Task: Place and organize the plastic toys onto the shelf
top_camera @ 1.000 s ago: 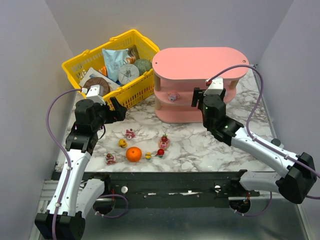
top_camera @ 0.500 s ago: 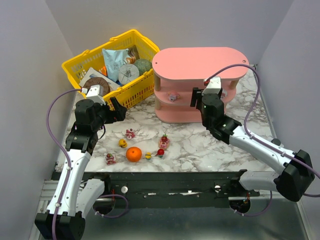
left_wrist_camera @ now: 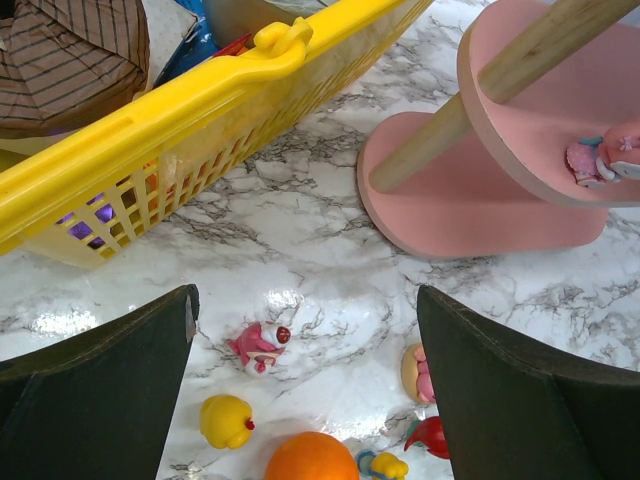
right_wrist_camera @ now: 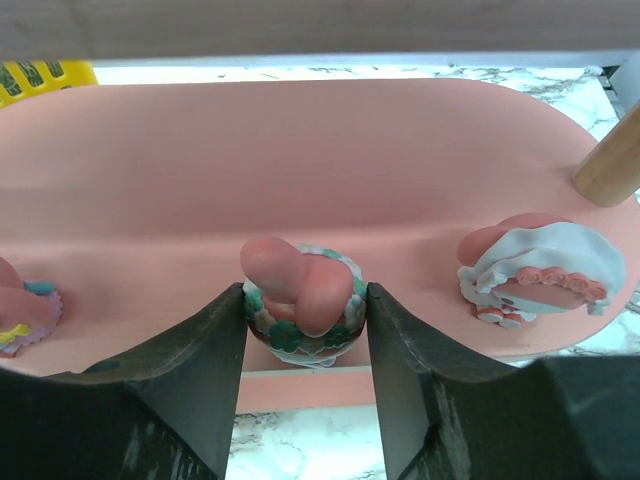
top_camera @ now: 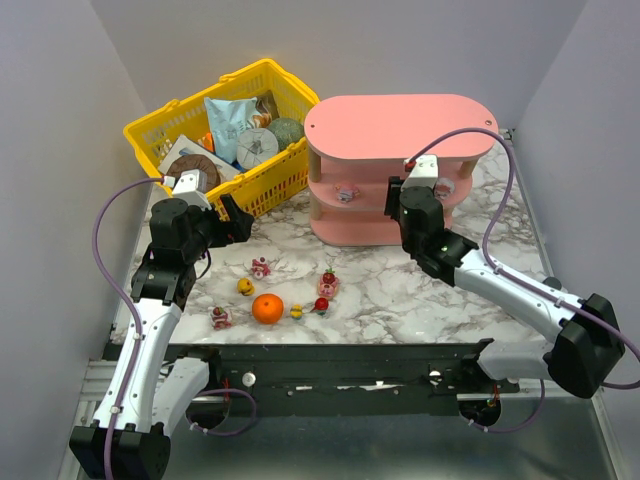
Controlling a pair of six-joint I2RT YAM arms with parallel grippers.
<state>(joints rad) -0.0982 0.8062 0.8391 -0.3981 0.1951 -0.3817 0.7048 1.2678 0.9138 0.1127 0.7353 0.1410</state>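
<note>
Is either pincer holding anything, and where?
The right pincer grips a pink toy by its flowered base, on the shelf; the left pincer holds nothing.

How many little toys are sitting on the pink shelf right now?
3, all on the shelf, middle board: left toy at the picture's edge, middle toy between the right arm's fingers, right toy near the wooden post. More may hide on the bottom board.

top external: high at the near edge, looking down on whole table [top_camera: 380,290] | left wrist: low, facing forward-down; basket [left_wrist_camera: 180,98], shelf [left_wrist_camera: 480,215], orange ball [left_wrist_camera: 312,460] shared with top | right wrist: very near one shelf board [right_wrist_camera: 300,170], level, pink figurine [right_wrist_camera: 300,300] centred
</note>
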